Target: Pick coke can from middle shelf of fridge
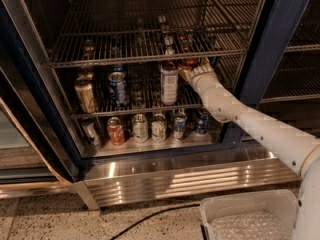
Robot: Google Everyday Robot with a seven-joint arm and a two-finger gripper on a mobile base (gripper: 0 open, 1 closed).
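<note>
The fridge (272, 39) stands open, with a dark blue frame and wire racks. My white arm reaches in from the lower right. My gripper (193, 70) is at the right end of the middle shelf (135, 110), just under the upper rack. It is at the coke can (189, 63), a small red can of which only a patch shows past the wrist. The can is right of a white-labelled bottle (169, 84). I cannot tell whether the can rests on the rack or is off it.
A blue can (118, 86) and a tan can (86, 95) stand at the left of the middle shelf. Several cans line the steel floor, among them a red-and-white one (116, 130). A white bin (250, 216) and a black cable (150, 216) lie on the floor.
</note>
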